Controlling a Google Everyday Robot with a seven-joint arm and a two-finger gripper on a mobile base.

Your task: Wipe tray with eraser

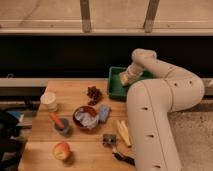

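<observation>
While my arm is reaching over the far right corner of the table, I am reporting as follows.

Step in hand: I am judging this to be the wiping stage itself; my gripper (126, 78) is above the tray (116, 90), at its left half.
Pincer state: I am keeping it clenched shut; whether it is actually holding the eraser, I cannot tell.
Task's thing: the green tray is lying at the table's back right edge, partly hidden behind my own arm.
Next move: I am expecting to need a downward press and sideways strokes across the tray floor, keeping clear of the raised rim.
Arm pose: I am arching up from the lower right, bending at the top and pointing the wrist down and leftward into the tray.
Bystanders: the dark red bowl (85, 116) and the apple (62, 150) are lying well apart from the work.
</observation>
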